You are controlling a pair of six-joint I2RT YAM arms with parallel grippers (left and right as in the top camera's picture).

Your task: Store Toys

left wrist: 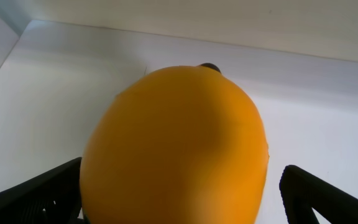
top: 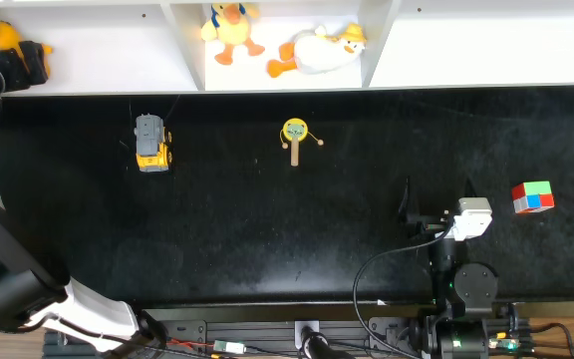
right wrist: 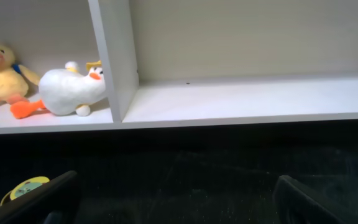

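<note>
Noted: round orange toy inside left compartment of white shelf, at left pincer; clamped or released, cannot tell. Empty right pincer spread wide, low over black desk. On desk, well apart: yellow-and-grey toy truck and multicoloured cube.

The orange toy has a smooth, matt skin like soft plastic or rubber. The shelf is smooth white board with a dull sheen. The yellow duck and white goose are fuzzy plush cloth. The black work surface looks matt and faintly scuffed. The rattle has a pale wooden handle, while the truck and cube look like hard plastic.
</note>
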